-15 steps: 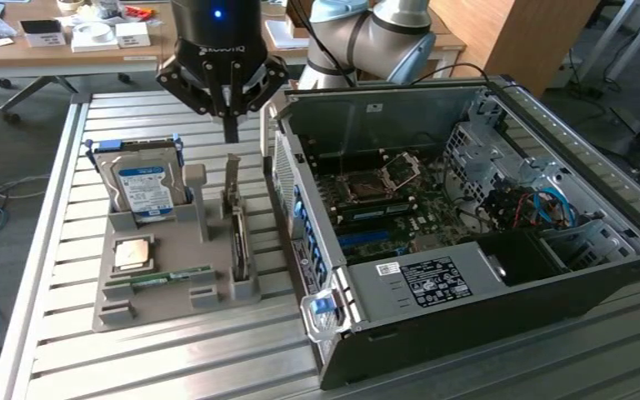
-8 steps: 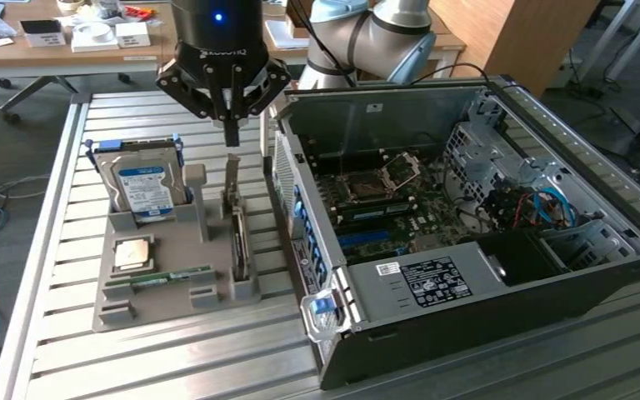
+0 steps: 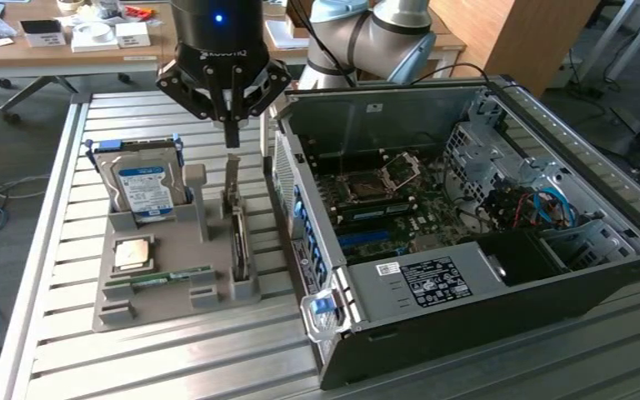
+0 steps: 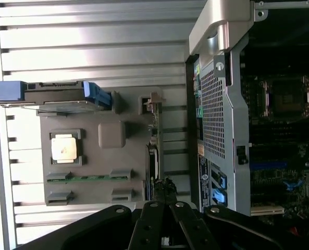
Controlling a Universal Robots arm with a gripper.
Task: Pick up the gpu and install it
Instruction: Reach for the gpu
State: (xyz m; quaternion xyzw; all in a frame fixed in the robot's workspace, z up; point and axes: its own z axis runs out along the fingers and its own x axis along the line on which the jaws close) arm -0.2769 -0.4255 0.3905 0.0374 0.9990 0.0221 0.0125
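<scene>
Gpu (image 3: 237, 246), a thin card with its silvery bracket uppermost, stands on edge in a grey moulded holder (image 3: 164, 304) on the ribbed metal desk (image 3: 131, 367), beside the open black computer case (image 3: 465, 325). The black gripper (image 3: 231, 140) points straight down just above the bracket, jaws together. Wrist view: the gpu (image 4: 155, 151) is edge-on, green and black, just ahead of the closed gripper (image 4: 164, 187).
</scene>
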